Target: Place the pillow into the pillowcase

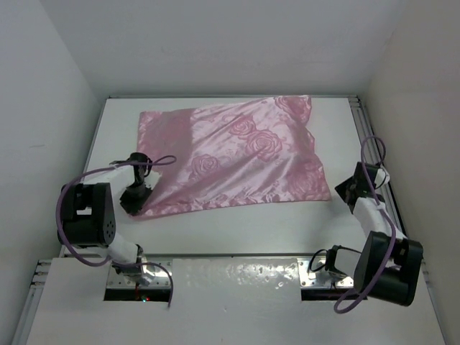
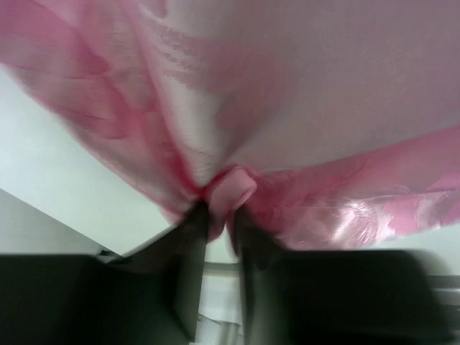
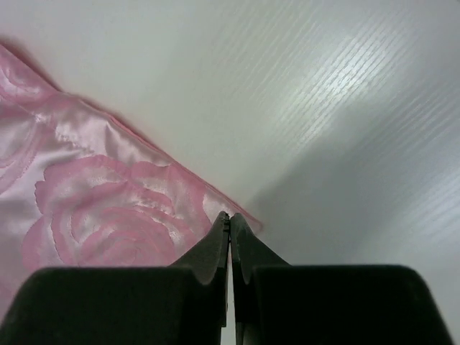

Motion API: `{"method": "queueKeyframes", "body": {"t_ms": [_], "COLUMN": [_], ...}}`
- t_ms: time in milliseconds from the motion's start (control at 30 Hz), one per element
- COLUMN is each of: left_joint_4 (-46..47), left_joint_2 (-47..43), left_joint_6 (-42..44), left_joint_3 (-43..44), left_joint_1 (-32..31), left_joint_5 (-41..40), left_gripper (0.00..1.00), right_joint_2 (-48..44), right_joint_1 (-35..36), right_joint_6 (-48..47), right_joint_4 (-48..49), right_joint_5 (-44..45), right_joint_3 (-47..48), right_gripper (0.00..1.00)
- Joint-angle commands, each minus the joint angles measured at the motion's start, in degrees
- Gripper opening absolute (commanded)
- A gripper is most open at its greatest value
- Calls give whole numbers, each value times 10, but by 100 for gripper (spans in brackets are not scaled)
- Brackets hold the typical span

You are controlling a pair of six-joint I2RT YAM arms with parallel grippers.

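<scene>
The pillowcase point(image 1: 230, 154) lies flat across the far table point(image 1: 215, 237). No pillow shows, and it is not yet inside. The left gripper point(image 2: 219, 215) pinches the near-left edge. The right gripper point(image 3: 230, 219), closed on nothing, hovers by the near-right corner. Next comes straightening, then letting go.

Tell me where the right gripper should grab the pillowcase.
Pinch the pillowcase at its near right corner, coming low from the right: it lies flat, pointing at the shut right gripper, while the left gripper pinches the near left edge.
</scene>
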Motion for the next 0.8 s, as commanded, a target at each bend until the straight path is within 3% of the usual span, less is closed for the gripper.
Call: {"method": "queueKeyframes", "body": {"t_ms": [0, 33, 67, 133, 200, 267, 300, 400, 500, 533, 600, 633, 667, 733, 767], "left_joint_4": [-34, -43, -61, -87, -107, -130, -131, -102, -30, 5, 35, 63, 73, 108, 116], "left_joint_2": [-11, -15, -17, -27, -26, -24, -20, -5, 40, 58, 121, 140, 160, 211, 226], "left_joint_6": [17, 30, 35, 58, 70, 80, 76, 49, 18, 10, -6, -31, -42, -69, -76], "left_joint_3": [29, 34, 39, 68, 113, 213, 278, 323, 303, 296, 305, 313, 339, 362, 375], "left_joint_1": [12, 15, 17, 32, 66, 123, 145, 207, 194, 185, 164, 161, 152, 144, 136], "left_joint_5": [30, 50, 57, 81, 107, 200, 284, 365, 316, 277, 261, 255, 255, 243, 238], "left_gripper": [24, 51, 68, 99, 100, 100, 100, 100, 99, 79, 56, 51, 52, 72, 79], "right_joint_2": [-39, -44, -47, -37, -2, 27, 55, 90, 125, 146, 175, 186, 204, 209, 204], "right_joint_1": [4, 4, 4, 6, 15, 44, 51, 49, 47, 47, 44, 41, 39, 37, 37], "right_joint_6": [-24, -27, -42, -70, -119, -150, -151, -112, -83, -75, -58, -55, -47, -37, -23], "right_joint_4": [-33, -35, -25, -15, -16, -50, -69, -77, -48, -40, -39, -38, -36, -26, -24], "right_joint_5": [33, 36, 36, 3, -38, -29, -20, -40, -65, -69, -68, -90, -109, -121, -122], "right_joint_3": [18, 17, 18, 39, 69, 120, 145, 153, 128, 116, 112, 110, 108, 98, 91], "right_gripper": [0, 0, 8, 34, 53, 64, 74, 82, 88, 89, 87, 80, 74, 58, 37]}}
